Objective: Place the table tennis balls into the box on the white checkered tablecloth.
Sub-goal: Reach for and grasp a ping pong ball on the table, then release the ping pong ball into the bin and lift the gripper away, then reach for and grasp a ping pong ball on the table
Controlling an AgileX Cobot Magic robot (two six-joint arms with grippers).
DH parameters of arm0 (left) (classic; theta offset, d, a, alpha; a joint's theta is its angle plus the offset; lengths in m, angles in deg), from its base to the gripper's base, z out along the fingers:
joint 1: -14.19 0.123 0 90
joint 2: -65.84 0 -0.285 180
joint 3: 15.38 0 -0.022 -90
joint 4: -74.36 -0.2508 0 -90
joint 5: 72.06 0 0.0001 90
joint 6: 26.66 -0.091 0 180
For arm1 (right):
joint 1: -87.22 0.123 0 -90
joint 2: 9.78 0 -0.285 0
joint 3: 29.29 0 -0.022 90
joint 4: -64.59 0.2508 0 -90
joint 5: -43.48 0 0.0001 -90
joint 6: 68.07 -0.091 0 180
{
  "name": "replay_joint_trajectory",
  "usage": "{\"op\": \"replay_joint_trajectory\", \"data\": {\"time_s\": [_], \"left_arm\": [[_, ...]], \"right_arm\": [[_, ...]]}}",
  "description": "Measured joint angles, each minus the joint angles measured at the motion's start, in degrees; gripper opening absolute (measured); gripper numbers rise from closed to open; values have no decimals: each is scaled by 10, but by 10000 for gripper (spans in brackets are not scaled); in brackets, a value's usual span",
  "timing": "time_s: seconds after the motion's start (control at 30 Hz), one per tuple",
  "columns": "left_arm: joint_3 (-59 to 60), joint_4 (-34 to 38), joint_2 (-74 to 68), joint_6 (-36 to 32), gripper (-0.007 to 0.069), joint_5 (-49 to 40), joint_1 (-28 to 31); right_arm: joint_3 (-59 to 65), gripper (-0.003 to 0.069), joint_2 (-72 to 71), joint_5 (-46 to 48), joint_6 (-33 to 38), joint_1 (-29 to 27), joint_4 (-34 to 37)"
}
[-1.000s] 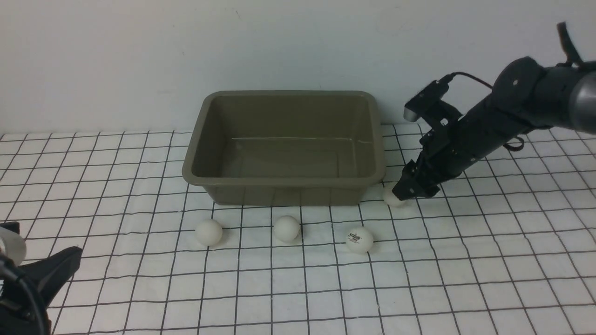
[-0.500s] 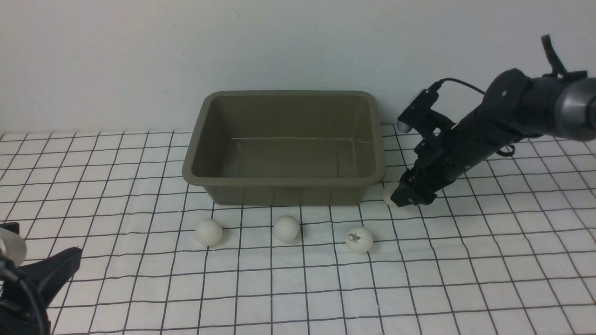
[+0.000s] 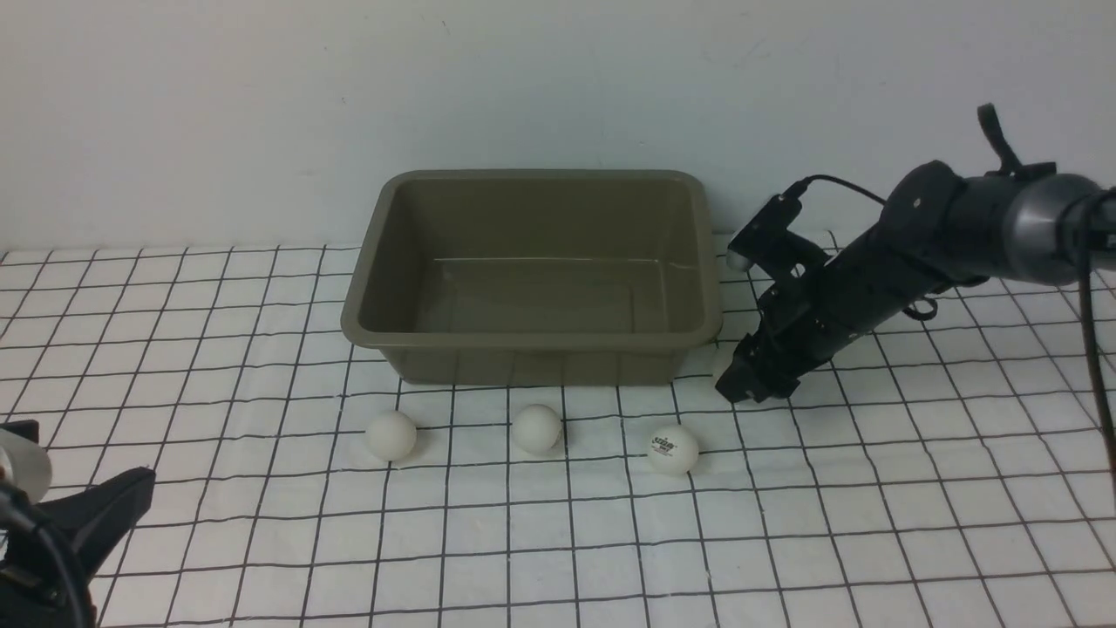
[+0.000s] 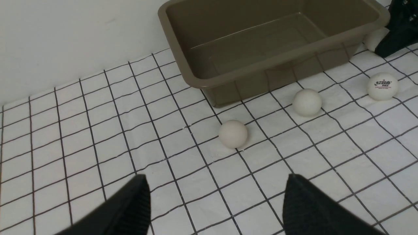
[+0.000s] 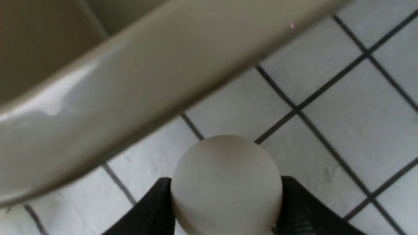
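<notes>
Probably light, stiff, slick table tennis ball at four o'clock of the box, clenched across its middle by right gripper; left gripper splayed, empty.

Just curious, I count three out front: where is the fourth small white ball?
On the right in the front view, the fourth small white ball sits between the fingers of the right gripper, beside the near right corner of the olive-grey plastic tub.
</notes>
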Motion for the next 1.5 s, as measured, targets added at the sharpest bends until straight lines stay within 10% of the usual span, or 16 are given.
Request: {"op": "replay_joint_trajectory", "data": {"time_s": [0.23, 0.73, 0.93, 1.5], "left_arm": [[0, 0, 0, 3, 489, -5, 0], [0, 0, 0, 3, 489, -13, 0], [0, 0, 0, 3, 489, -16, 0], [0, 0, 0, 3, 489, -15, 0]], "right_arm": [[0, 360, -83, 2, -34, -25, -39], [-1, 360, -107, -2, 126, 44, 176], [0, 514, -121, -34, 126, 39, 171], [0, 503, -290, 160, -83, -45, 5]]}}
